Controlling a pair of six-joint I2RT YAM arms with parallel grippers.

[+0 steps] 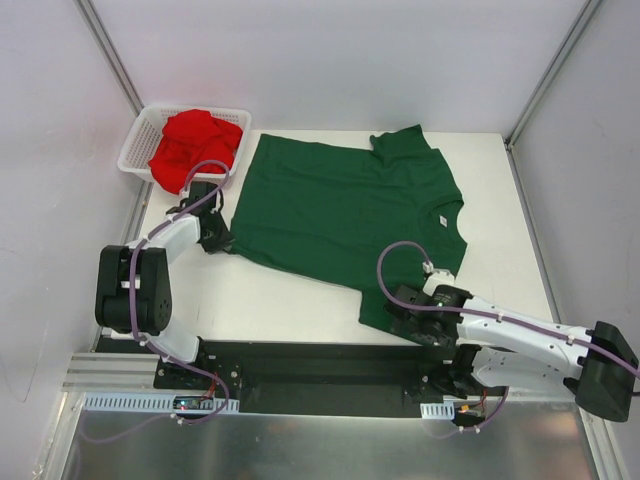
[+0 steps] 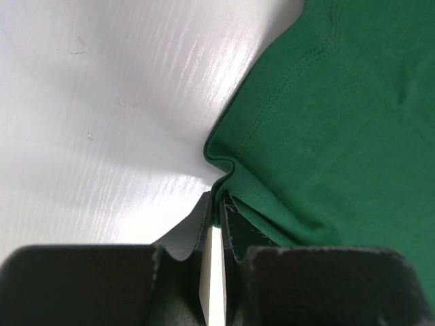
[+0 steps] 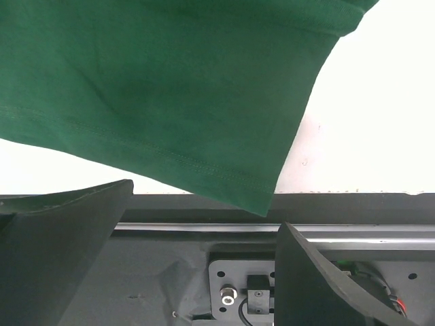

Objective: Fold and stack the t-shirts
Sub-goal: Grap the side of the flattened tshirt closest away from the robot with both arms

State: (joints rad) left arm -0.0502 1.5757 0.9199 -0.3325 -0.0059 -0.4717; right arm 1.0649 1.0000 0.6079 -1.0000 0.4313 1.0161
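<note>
The dark green t-shirt lies spread flat across the middle of the white table. The bright red t-shirt is a crumpled heap in the basket at the far left. My left gripper is at the green shirt's left corner; in the left wrist view the gripper is shut on a fold of the hem. My right gripper is at the shirt's near corner. In the right wrist view it is open, and the shirt's corner overhangs the table edge between its fingers without touching them.
The white mesh basket stands at the table's far left corner. A black base plate with a metal rail runs along the near edge, also in the right wrist view. White walls enclose the table on three sides.
</note>
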